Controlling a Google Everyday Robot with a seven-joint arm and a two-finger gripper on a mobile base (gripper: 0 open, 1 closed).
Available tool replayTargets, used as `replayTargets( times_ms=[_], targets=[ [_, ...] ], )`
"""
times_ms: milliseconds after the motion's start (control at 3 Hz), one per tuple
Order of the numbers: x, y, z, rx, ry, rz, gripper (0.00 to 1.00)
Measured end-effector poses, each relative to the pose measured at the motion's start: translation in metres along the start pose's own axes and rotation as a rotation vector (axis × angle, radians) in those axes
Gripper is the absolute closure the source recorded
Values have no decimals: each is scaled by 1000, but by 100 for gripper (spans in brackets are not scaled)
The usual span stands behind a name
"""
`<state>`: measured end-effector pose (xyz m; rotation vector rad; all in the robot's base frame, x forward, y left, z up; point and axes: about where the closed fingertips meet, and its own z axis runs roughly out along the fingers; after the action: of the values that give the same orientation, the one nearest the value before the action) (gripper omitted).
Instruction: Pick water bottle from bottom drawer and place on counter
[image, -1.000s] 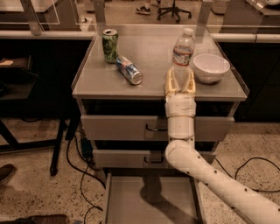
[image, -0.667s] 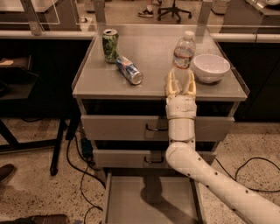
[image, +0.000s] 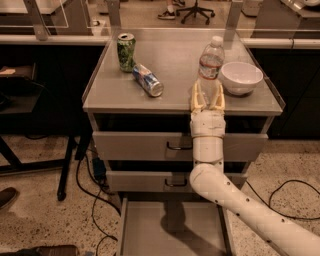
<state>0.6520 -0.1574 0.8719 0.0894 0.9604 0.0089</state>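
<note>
The water bottle (image: 210, 62), clear with a white cap and a red-and-white label, stands upright on the counter (image: 175, 95) near its front right, beside a white bowl. My gripper (image: 208, 96) reaches up over the counter's front edge. Its fingers (image: 198, 97) sit on either side of the bottle's lower part and are opening. The arm runs down in front of the two upper drawers. The bottom drawer (image: 150, 230) is pulled out at floor level, and its grey tray floor shows nothing in it.
A green can (image: 126, 51) stands at the counter's back left. A blue-and-silver can (image: 148, 80) lies on its side near it. A white bowl (image: 241, 77) sits right of the bottle. Cables lie on the floor on both sides.
</note>
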Motion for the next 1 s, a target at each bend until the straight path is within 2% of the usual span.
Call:
replayTargets(
  times_ms=[333, 1000],
  targets=[
    [0, 0, 0, 0, 0, 0, 51],
    [0, 0, 0, 0, 0, 0, 5]
  ],
)
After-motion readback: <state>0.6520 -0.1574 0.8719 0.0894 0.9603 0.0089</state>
